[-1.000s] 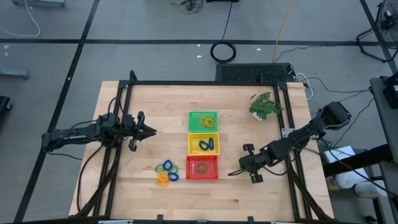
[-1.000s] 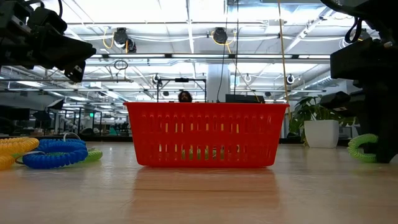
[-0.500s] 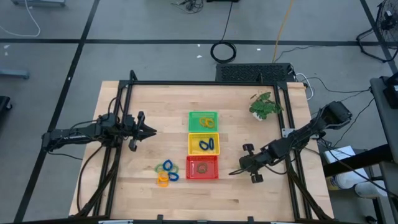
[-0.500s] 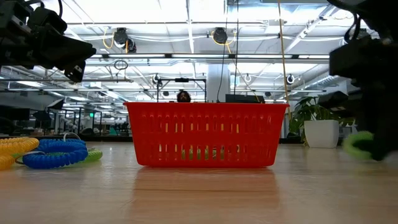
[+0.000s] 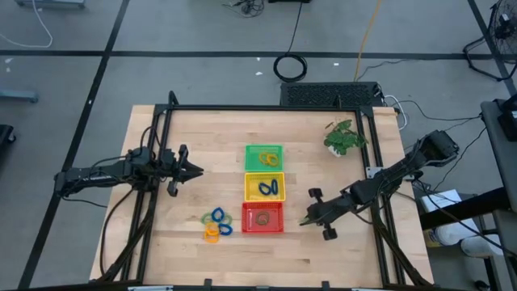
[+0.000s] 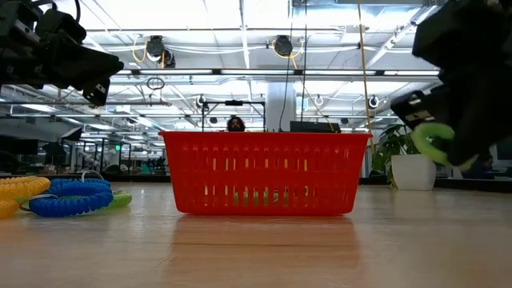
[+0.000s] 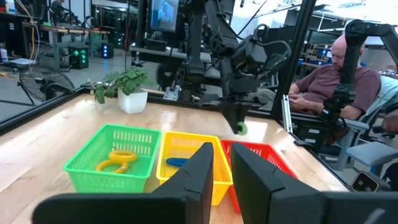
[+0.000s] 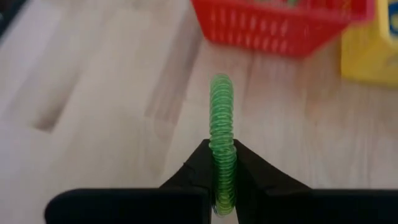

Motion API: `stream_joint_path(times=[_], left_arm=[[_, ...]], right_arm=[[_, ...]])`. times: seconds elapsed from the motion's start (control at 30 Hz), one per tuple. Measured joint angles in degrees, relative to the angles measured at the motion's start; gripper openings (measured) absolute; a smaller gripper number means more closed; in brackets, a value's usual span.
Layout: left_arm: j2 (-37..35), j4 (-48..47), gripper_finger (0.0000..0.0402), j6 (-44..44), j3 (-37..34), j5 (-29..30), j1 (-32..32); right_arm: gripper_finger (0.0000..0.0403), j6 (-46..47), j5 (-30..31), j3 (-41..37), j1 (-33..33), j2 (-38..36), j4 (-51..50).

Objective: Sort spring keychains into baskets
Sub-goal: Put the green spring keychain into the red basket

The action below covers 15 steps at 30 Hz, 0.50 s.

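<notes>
The green (image 5: 264,158), yellow (image 5: 253,187) and red basket (image 5: 263,228) stand in a row mid-table, from far to near. Each has a keychain or two inside. A pile of blue, orange-yellow and green spring keychains (image 5: 216,225) lies on the table left of the red basket and also shows in the low view (image 6: 68,198). My right gripper (image 5: 304,220) hovers right of the red basket, shut on a green keychain (image 6: 432,142). My left gripper (image 5: 196,170) waits left of the baskets, above the table, its fingers a narrow gap apart. My right gripper pinches the green keychain between its two fingers at one side of the ring (image 8: 222,158). It comes from the table's right, slanting down. The ring stands edge-on and sticks out past the fingertips (image 8: 200,163). It is lifted clear of the table.
A potted plant (image 5: 343,137) stands at the far right of the table. A black frame (image 5: 258,107) runs along the table's edges. Bare wood lies between the right gripper and the red basket. A person (image 7: 336,74) sits beyond the table's right side.
My right gripper has risen from the table with the green keychain, which rested on the wood a second ago and now hangs clear in the air. It has also shifted a little toward the red basket. It has stayed shut on the ring.
</notes>
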<state>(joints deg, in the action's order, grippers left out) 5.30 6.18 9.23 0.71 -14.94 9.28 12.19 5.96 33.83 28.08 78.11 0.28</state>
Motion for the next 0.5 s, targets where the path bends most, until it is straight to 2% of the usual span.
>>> stream_joint_path(times=[0.5], left_arm=[[-0.01, 0.0, 0.006, 0.0, 0.0, 0.01, 0.0]], right_arm=[[0.0022, -8.94, -0.04, 0.16, -0.36, -0.09, 15.08]])
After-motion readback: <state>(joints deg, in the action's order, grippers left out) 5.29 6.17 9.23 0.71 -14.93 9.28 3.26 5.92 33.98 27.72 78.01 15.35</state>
